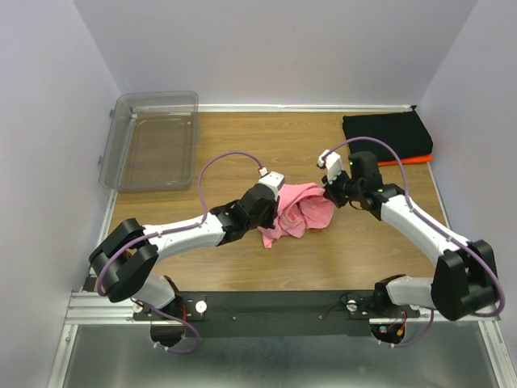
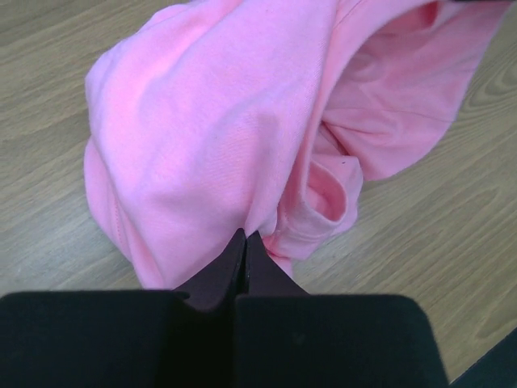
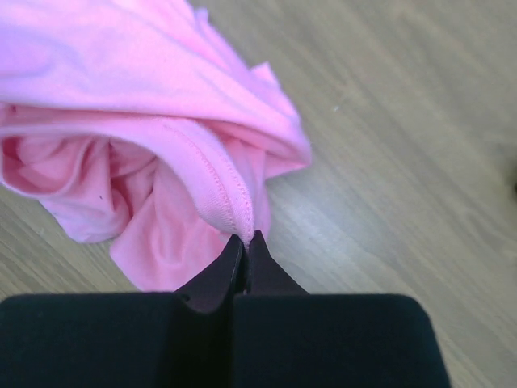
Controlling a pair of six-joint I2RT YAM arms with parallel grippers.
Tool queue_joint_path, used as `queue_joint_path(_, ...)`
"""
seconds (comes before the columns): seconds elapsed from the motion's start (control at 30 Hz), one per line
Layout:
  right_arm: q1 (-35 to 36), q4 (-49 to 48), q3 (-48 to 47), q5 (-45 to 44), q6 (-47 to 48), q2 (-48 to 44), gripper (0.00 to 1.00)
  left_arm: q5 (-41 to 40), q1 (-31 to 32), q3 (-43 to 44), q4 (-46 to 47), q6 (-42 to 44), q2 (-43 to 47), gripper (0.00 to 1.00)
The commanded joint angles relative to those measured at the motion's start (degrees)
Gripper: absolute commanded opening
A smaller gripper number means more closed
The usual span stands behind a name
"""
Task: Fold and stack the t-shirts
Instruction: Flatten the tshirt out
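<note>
Left end effector [image 2: 245, 242]: fingers are pressing together, pinching a fold of the pink t-shirt [image 2: 202, 137] on the side facing the clear bin [image 1: 121, 153].
Right end effector [image 3: 246, 242]: also closed tight, and nipping the shirt's stitched hem on the side turned away from the bin.
Why the double grip: holds on opposite edges are probably preparing a lift and spread, since a bunched shirt cannot be folded.
Pink t-shirt: lying crumpled on the table [image 1: 266, 145], near and to the right of the bin.
Black t-shirt [image 1: 386, 133]: sitting folded on the orange t-shirt [image 1: 412, 159], well right of the bin, apparently marking the stacking spot.
</note>
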State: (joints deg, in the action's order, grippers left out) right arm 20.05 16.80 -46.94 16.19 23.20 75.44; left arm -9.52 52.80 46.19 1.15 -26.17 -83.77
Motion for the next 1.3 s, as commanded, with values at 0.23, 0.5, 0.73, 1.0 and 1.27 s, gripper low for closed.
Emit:
queue_joint_path(0.23, -3.7, 6.8, -11.8, 2.5, 1.1, -14.1, 0.01, -1.1, 0.5, 3.2, 0.8, 4.2, 16.1, 0.0)
queue_joint_path(0.5, -3.8, 11.7, -39.0, -1.2, -3.2, -17.7, 0.01, 12.6, 0.5, 9.6, 6.7, 5.6, 27.0, 0.0)
queue_joint_path(0.73, -4.6, 16.0, -58.3, -2.8, -5.8, -16.3, 0.01, 26.4, 3.8, 18.1, 11.9, 0.6, 19.5, 0.0)
queue_joint_path(1.0, -4.8, 18.7, -67.1, -6.6, -4.7, -17.6, 0.01, 22.5, 11.1, 27.9, 11.9, 3.6, 7.5, 0.0)
queue_joint_path(1.27, -4.9, 19.9, -66.8, 10.5, -9.7, -14.0, 0.0, 5.3, 10.1, 19.0, 13.8, 2.9, 8.0, 0.0)
